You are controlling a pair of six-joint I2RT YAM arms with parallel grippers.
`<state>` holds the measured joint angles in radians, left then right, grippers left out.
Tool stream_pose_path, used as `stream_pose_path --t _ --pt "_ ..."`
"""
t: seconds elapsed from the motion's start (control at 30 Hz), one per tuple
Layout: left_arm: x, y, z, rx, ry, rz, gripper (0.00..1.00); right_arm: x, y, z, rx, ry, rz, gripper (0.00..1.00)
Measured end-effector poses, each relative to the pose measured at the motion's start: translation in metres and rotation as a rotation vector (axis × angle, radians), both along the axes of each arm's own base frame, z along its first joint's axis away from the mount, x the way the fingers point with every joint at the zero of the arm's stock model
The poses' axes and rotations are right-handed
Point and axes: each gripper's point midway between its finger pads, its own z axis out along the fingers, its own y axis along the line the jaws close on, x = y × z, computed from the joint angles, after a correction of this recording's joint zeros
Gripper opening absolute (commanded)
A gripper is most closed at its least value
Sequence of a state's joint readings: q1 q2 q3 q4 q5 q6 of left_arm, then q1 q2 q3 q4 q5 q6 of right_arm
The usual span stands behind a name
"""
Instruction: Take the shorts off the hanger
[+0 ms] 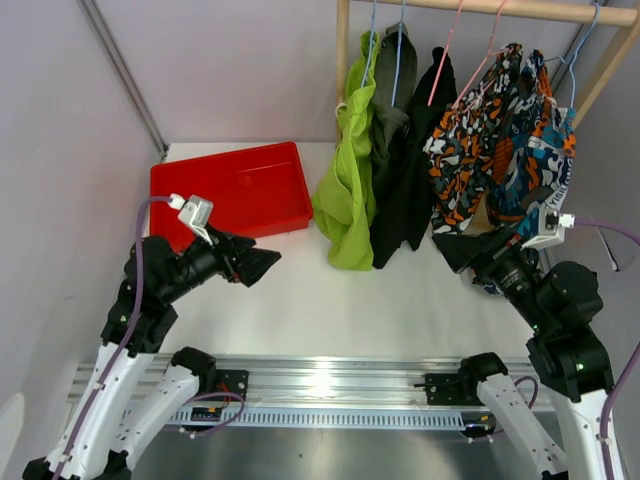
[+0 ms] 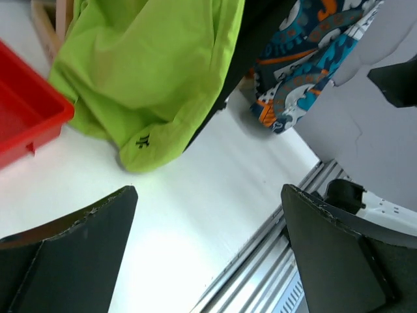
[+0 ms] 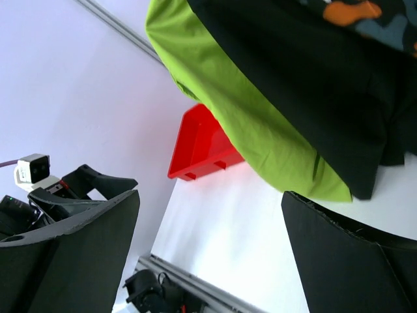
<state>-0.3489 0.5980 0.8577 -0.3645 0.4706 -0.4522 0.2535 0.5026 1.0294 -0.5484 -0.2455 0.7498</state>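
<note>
- The metal rail [image 1: 330, 385] at the near edge of the table [image 1: 350, 310] lies closest, with both arm bases bolted to it.
- The left gripper [image 2: 208, 192] is held high over the table. Its fingers are spread wide with nothing between them, and it points toward the hanging clothes.
- The red tray [image 1: 230, 185] sits at the back left of the table, just left of the lime green shorts [image 1: 345, 195].
- The lime green shorts hang from the wooden bar [image 1: 480, 8], their hem low near the table.
- The dark grey-olive shorts [image 1: 392, 110] hang right beside them, partly hidden by the neighbouring pairs.
- The black shorts [image 1: 410, 190] are next along, pressed against the lime pair.
- The orange-black-white patterned shorts [image 1: 465, 150] hang on a pink hanger [image 1: 445, 60].
- The teal-orange-white patterned shorts [image 1: 545, 160] are furthest right, touching the orange pair.
- The right gripper [image 3: 210, 193] is just below the patterned hems. Its fingers stand apart and hold nothing. Whether it touches the fabric cannot be told.
</note>
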Motion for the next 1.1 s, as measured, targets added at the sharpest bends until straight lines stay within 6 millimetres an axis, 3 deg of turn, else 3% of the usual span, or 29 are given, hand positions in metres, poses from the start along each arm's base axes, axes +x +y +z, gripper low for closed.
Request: stream_pose_path --t 0.1,0.23,0.33,0.4,0.53,0.63,0.73,0.87,0.97,1.03,1.1 --pt "-0.011 0.007 -0.007 0.026 0.042 0.018 0.99 -0.014 -0.004 -0.005 0.006 0.018 -0.001 1.0" --pt "-0.027 0.016 0.01 0.032 0.02 0.036 0.99 -0.038 -0.01 0.012 0.024 -0.027 -0.007 0.99" --pt "-0.036 0.022 0.028 0.023 -0.026 0.05 1.0 -0.048 -0.02 0.044 0.026 -0.083 -0.046 0.99" --pt "-0.038 0.025 0.035 0.014 -0.05 0.066 0.99 -0.049 -0.032 0.077 0.011 -0.136 -0.106 1.0" --pt "-0.039 0.031 0.035 0.016 -0.057 0.098 0.99 -0.035 -0.06 0.146 -0.049 -0.222 -0.275 1.0" --pt "-0.038 0.036 0.031 0.029 -0.062 0.126 0.99 -0.003 -0.076 0.177 -0.112 -0.244 -0.398 0.99" --pt "-0.036 0.039 0.019 0.051 -0.067 0.142 0.99 0.051 -0.085 0.181 -0.21 -0.2 -0.506 0.99" --pt "-0.029 0.039 -0.021 0.097 -0.011 0.15 0.99 0.126 -0.106 0.162 -0.343 -0.103 -0.625 0.99" --pt "-0.026 0.039 -0.049 0.122 0.039 0.149 1.0 0.182 -0.148 0.142 -0.394 -0.018 -0.728 0.99" --pt "-0.027 0.039 -0.06 0.132 0.058 0.145 1.0 0.206 -0.17 0.125 -0.415 0.036 -0.767 0.99" --pt "-0.028 0.039 -0.059 0.132 0.047 0.145 0.99 0.224 -0.188 0.117 -0.434 0.07 -0.791 0.99"
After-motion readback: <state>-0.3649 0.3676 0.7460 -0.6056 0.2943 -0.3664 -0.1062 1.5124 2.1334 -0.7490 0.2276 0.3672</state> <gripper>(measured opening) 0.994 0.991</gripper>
